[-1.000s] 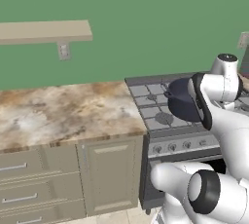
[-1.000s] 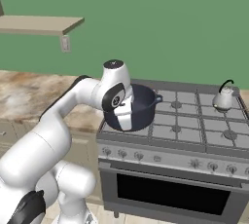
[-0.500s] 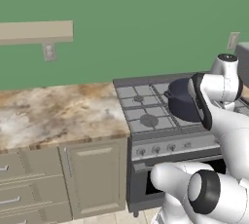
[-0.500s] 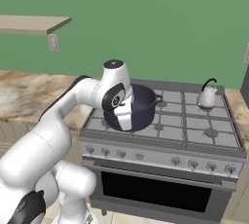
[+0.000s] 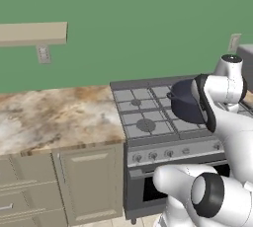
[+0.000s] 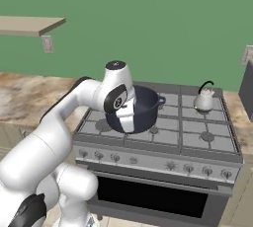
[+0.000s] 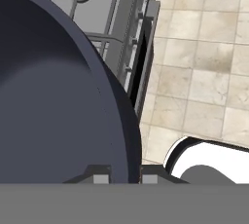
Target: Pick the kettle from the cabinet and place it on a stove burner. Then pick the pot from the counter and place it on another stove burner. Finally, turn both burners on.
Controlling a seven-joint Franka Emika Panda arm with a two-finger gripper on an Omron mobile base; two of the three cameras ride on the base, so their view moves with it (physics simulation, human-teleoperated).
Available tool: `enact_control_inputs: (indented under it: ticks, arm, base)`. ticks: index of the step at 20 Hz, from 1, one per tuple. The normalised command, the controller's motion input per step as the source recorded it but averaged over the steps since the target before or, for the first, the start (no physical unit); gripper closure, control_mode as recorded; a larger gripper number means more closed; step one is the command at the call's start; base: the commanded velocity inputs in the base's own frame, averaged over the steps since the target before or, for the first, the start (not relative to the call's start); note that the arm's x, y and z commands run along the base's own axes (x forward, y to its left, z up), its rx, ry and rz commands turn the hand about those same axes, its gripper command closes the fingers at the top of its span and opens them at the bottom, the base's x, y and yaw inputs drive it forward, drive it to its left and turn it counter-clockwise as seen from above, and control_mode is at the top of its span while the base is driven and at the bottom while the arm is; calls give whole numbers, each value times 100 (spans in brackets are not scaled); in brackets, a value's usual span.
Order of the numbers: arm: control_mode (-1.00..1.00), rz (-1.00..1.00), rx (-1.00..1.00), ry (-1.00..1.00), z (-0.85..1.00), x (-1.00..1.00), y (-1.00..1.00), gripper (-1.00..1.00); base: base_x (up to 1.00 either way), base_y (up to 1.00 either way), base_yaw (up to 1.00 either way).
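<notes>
Kettle (image 6: 203,101): placed, right rear burner of the range (image 6: 197,142), right of frame. Pot (image 6: 143,108): carried mid-frame above the front-left burners, its rim pinched in nearly closed jaws of the gripper (image 7: 121,177). Outstanding: set pot down, light both burners.
</notes>
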Motion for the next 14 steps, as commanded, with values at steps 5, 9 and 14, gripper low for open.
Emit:
enact_control_inputs:
  ticks: [5, 9, 14]
  arm:
    - [100, 0, 0, 0, 0, 0, 0, 100]
    - [100, 0, 0, 0, 0, 0, 0, 100]
    - [100, 0, 0, 0, 0, 0, 0, 100]
  base:
    - [36, -26, 3]
    - [27, -35, 2]
    - [34, -37, 2]
